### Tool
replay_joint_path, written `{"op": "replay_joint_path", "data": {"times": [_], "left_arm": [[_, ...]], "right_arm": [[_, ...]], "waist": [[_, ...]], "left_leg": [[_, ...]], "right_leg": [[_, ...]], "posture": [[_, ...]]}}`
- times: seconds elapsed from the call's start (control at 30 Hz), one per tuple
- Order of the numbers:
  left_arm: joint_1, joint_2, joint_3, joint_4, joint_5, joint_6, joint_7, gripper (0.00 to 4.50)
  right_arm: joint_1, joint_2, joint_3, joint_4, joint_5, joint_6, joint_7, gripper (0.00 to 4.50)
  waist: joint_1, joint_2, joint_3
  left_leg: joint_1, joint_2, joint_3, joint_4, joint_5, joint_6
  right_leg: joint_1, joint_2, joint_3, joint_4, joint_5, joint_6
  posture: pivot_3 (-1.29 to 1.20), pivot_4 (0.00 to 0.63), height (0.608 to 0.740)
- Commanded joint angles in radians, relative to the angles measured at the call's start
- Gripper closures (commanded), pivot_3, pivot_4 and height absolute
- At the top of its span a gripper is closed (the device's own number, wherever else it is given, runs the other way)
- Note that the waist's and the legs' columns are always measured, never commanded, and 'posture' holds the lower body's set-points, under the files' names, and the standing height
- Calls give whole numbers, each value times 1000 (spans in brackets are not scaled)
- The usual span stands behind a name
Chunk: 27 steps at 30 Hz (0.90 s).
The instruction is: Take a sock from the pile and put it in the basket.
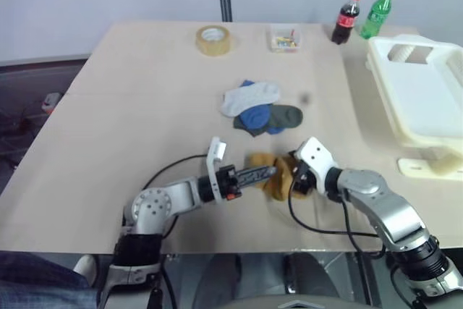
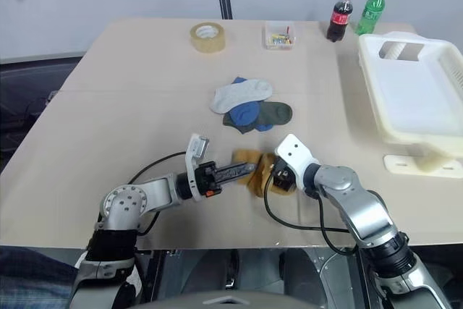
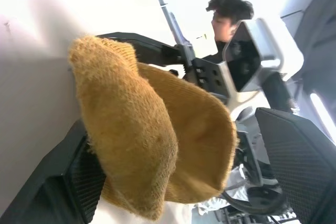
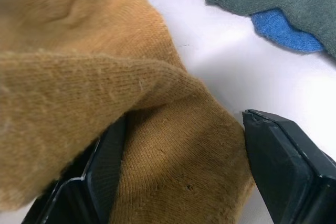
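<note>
A mustard-yellow sock (image 1: 277,179) lies bunched near the table's front edge, between my two grippers. My left gripper (image 1: 269,173) reaches in from the left, pointing right, and stands open. In its wrist view the sock (image 3: 152,145) is between the fingers, beside one, and the other finger (image 3: 299,161) stands clear. From the right, my right gripper (image 1: 293,181) is open with the sock (image 4: 157,145) lying across the gap between its fingers. The pile (image 1: 258,110) of white, blue and dark green socks sits mid-table. At the right edge stands the white basket (image 1: 383,85).
A tape roll (image 1: 213,40), a small clear box (image 1: 285,37) and two bottles (image 1: 346,17) stand along the far edge. A white plastic piece (image 1: 430,168) lies in front of the basket. A person (image 3: 231,14) is behind the right arm in the left wrist view.
</note>
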<state>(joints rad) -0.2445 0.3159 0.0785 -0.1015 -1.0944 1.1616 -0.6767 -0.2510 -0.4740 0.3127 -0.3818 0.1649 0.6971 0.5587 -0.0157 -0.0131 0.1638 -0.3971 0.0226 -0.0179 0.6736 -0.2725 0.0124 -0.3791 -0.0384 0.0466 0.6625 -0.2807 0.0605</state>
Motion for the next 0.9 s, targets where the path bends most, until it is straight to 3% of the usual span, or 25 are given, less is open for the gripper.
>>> {"op": "replay_joint_path", "data": {"times": [0.03, 0.4, 0.9], "left_arm": [[17, 11, -9, -60, -44, 16, -59, 18], [13, -24, -35, -83, -44, 1, -78, 18], [-75, -179, 10, 23, -33, -73, 3, 18]], "right_arm": [[-15, 7, -3, 18, -19, 16, -14, 870], [-58, 31, -58, 15, 19, 109, -16, 870], [-59, 102, -134, -16, 85, 244, -66, 870]], "waist": [[0, 0, 0], [1, 1, 0], [3, 1, 1]], "left_leg": [[0, 0, 0, -1, 0, 0], [0, 0, -1, -3, 0, -1], [-1, -1, -2, -4, 0, -1]], "right_leg": [[0, 0, 0, 0, 0, 0], [0, 0, -1, -1, 0, 0], [0, -1, -2, -2, 0, 0]], "posture": [[0, 150, 740], [0, 150, 740], [0, 150, 740]]}}
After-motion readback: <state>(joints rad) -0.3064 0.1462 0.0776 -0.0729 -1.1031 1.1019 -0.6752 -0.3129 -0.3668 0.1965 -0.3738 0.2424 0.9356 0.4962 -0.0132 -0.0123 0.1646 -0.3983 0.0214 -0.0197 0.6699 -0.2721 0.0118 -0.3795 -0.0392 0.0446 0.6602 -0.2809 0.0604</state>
